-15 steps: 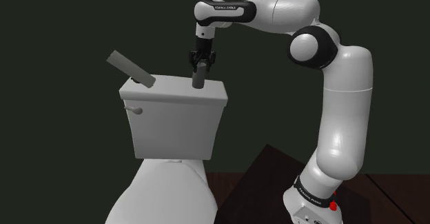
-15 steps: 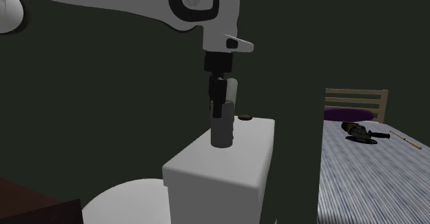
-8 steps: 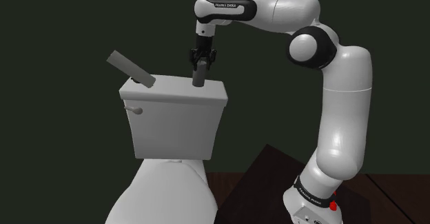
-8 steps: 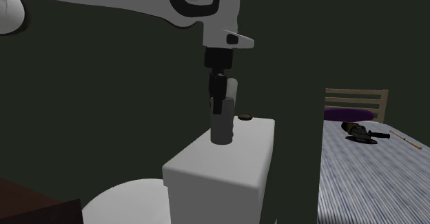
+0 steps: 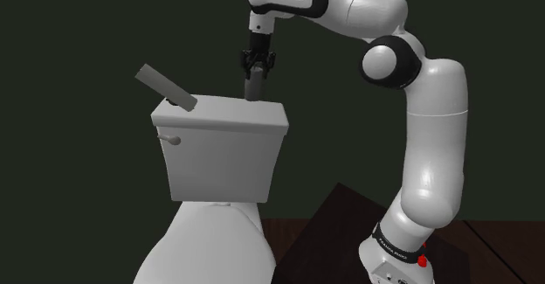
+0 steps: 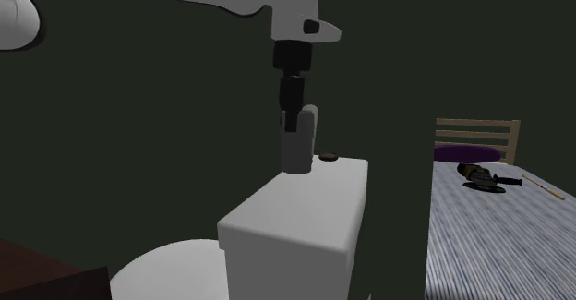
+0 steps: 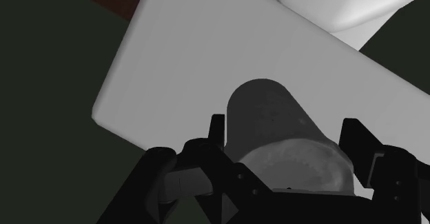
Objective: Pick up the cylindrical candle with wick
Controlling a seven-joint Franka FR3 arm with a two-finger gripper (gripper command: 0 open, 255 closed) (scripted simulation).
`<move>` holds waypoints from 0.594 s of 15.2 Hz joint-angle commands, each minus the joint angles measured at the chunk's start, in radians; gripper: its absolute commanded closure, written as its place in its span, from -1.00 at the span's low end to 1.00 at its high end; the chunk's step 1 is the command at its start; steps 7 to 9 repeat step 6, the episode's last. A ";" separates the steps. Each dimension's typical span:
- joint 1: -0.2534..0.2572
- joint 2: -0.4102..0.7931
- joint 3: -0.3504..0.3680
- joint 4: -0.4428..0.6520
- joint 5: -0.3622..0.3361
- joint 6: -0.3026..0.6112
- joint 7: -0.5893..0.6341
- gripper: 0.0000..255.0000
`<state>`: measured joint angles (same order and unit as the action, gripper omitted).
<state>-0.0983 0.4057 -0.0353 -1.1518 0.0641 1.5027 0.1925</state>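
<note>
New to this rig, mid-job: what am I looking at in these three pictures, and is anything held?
The white jointed machine is a robot arm on a stand; its black two-fingered hand does the grasping. The shoulder view looks from beside the stand, the second exterior view from another side of the toilet, the wrist view along the hand itself. The work surface is the lid of a toilet tank. The hand is shut on an upright grey candle, whose base seems just clear of the lid. A tilted grey bar and a small dark disc also rest on the lid.
</note>
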 commanded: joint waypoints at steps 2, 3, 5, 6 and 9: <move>-0.002 0.022 0.000 0.075 0.001 -0.053 0.002 1.00; -0.002 0.030 0.000 0.102 0.001 -0.072 0.003 1.00; -0.003 0.041 0.001 0.135 0.002 -0.094 0.004 1.00; -0.003 0.040 0.001 0.135 0.002 -0.094 0.004 1.00; -0.003 0.040 0.001 0.135 0.002 -0.094 0.004 1.00</move>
